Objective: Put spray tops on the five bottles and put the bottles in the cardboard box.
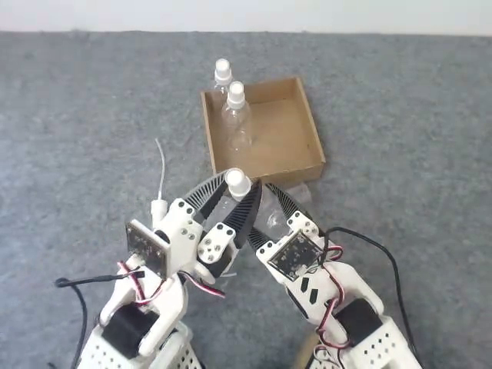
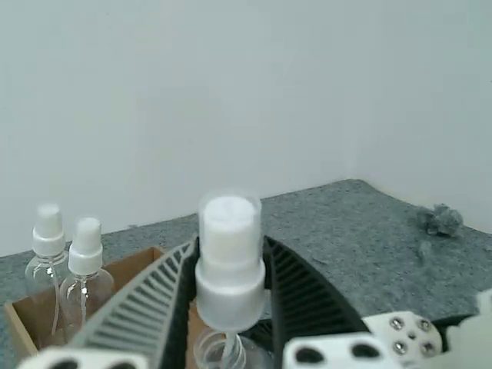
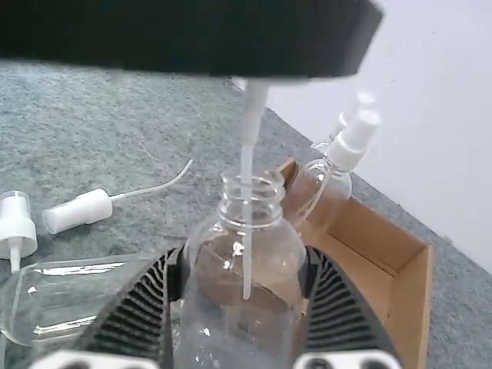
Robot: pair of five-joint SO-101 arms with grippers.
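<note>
The grey carpeted table [image 1: 77,115] carries an open cardboard box [image 1: 284,131] just beyond both grippers. One capped bottle [image 1: 236,111] stands upright inside the box near its far corner. A second capped bottle [image 1: 223,75] is right by that corner, but I cannot tell if it is inside. The right gripper [image 3: 244,265] has its fingers clamped around an upright clear bottle [image 3: 242,231] in front of the box. Another clear bottle [image 3: 61,296] lies on its side beside it. The left gripper [image 1: 240,184] pinches a white spray top [image 2: 228,246] above the held bottle, and the top's dip tube [image 3: 247,169] hangs through the neck. Two loose spray tops [image 3: 81,210] [image 3: 14,223] lie on the table nearby.
</note>
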